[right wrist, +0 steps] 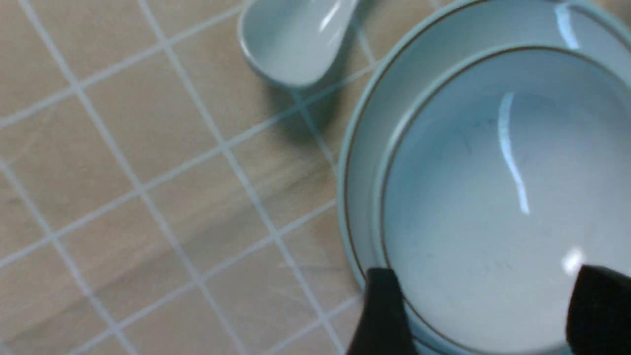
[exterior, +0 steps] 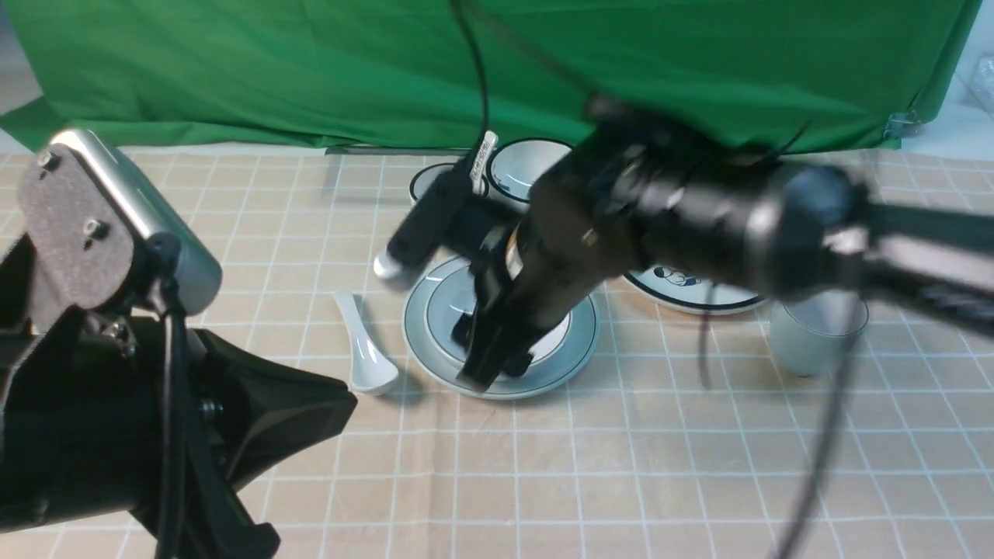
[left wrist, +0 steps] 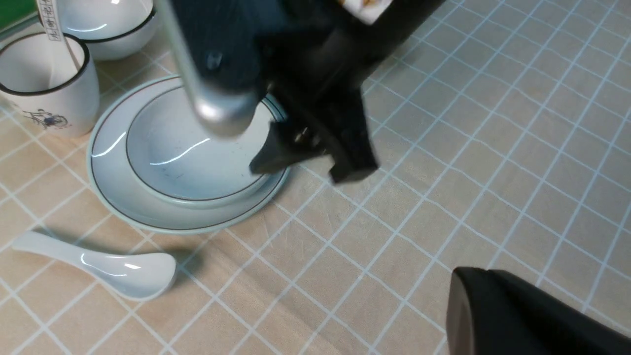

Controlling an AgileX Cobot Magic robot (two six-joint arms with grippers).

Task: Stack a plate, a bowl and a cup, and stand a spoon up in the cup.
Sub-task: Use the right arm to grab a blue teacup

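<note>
The plain plate (exterior: 559, 373) lies mid-table with the shallow bowl (exterior: 450, 303) resting in it. They also show in the left wrist view, plate (left wrist: 148, 217) and bowl (left wrist: 187, 153), and in the right wrist view, plate (right wrist: 357, 162) and bowl (right wrist: 468, 197). My right gripper (exterior: 493, 361) (right wrist: 485, 281) is open and empty. It hangs just over the bowl's near rim, one finger outside the rim and the other over the inside. The plain spoon (exterior: 365, 349) (left wrist: 123, 268) (right wrist: 291, 39) lies left of the plate. The plain cup (exterior: 811, 338) stands upright at the right. My left gripper (exterior: 342, 400) is shut and empty, held high at front left.
A black-rimmed cup (exterior: 443, 182) (left wrist: 44, 84) with a printed-handle spoon (exterior: 481, 159) in it stands behind the plate. A black-rimmed bowl (exterior: 528, 167) is beside it. The cartoon plate (exterior: 691, 291) lies at the right, half under my right arm. A green backdrop closes the far edge.
</note>
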